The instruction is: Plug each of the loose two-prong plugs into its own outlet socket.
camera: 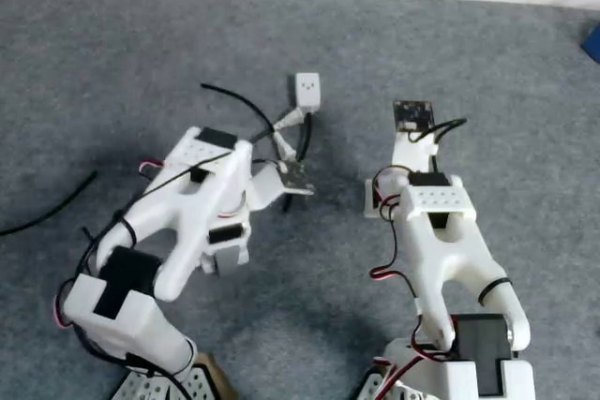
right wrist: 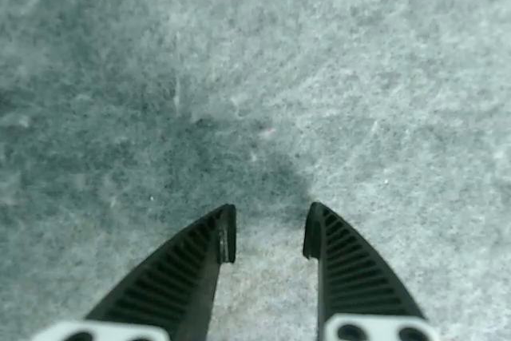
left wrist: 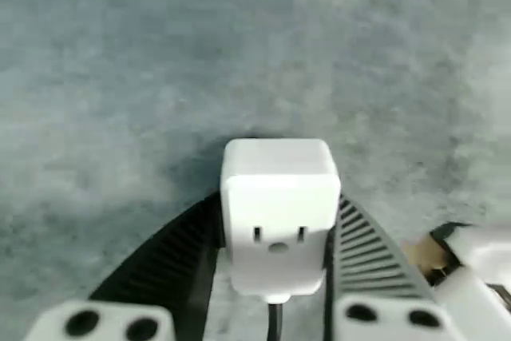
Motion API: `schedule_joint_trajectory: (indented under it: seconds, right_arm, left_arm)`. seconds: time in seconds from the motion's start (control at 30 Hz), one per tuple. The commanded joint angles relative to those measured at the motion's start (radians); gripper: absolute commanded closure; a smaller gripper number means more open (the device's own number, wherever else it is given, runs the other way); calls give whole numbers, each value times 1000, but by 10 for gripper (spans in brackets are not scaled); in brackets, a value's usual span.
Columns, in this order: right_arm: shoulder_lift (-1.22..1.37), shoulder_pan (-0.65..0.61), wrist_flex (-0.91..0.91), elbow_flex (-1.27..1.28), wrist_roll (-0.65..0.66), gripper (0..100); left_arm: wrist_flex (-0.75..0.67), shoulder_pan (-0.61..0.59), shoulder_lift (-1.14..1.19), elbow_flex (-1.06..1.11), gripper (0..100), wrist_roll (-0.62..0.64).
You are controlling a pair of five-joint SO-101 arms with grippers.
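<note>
My left claw point(left wrist: 277, 207) is part open around the white outlet socket point(left wrist: 279, 177), low in the middle of the frame, while my right claw point(right wrist: 269, 233) stands released over bare carpet point(right wrist: 255, 77). I think the socket may twist or slip when a plug pushes in, since only two smooth sides would be held. The white piece point(left wrist: 471, 249) at the lower right edge is cut off; I cannot tell if it is a plug.

Smooth plastic outlet socket point(left wrist: 279, 213); rough carpet point(left wrist: 160, 53) (felt-like, matt).
</note>
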Motion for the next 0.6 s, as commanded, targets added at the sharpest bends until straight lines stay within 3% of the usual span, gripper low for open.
schedule_joint_trajectory:
  seconds: [0.0,0.1,0.3,0.57]
  right_arm:
    - [-4,7,-15,-42,-5,847]
    - [-4,7,-15,-42,-5,847]
    - [-4,7,-15,-42,-5,847]
    - [-4,7,-13,-42,-5,847]
  left_arm:
    - [3,-33,10,-77,684,20]
    - [95,-36,16,-202,639,17]
    - [250,-13,13,-318,716,17]
    - [31,-147,143,-208,745,17]
